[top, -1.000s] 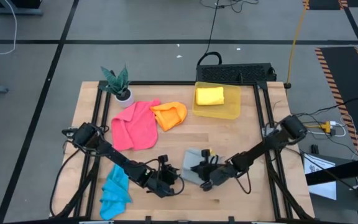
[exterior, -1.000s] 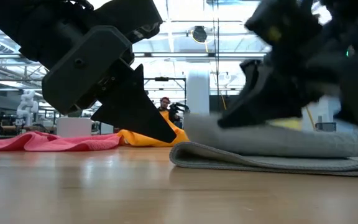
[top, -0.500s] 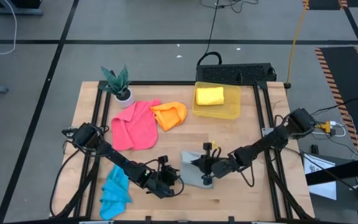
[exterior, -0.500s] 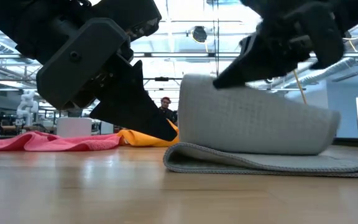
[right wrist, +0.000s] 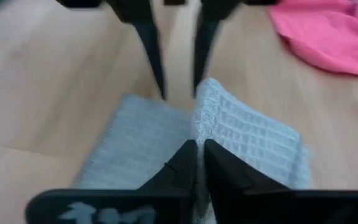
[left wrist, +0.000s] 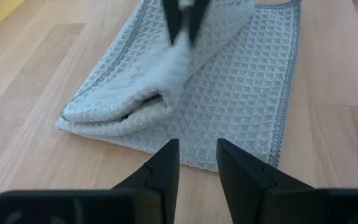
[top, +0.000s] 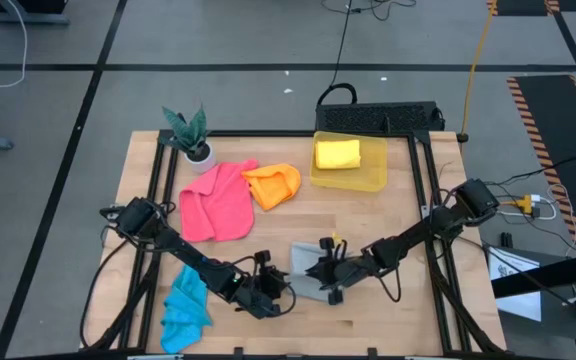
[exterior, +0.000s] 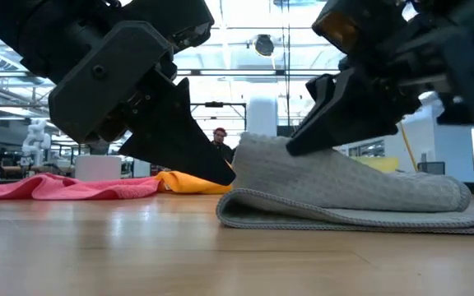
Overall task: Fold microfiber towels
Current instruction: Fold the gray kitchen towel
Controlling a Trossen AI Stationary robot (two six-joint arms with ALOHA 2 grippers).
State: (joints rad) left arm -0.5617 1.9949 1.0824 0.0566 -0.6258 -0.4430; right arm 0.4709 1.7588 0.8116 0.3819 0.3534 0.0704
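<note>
Wooden table (top: 388, 215), front centre: grey towel (exterior: 344, 185) mid-fold, top layer pinched narrow by right gripper (exterior: 303, 140), left gripper (left wrist: 196, 163) part-open, empty, just beside its edge; next, I judge, release & press flat.

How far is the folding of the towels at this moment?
Done: the yellow towel lies folded in the yellow bin. In hand: the right gripper pinches the folded-over edge of the grey towel; the left gripper waits open beside it. Left: the pink towel, orange towel and blue towel lie unfolded.
</note>
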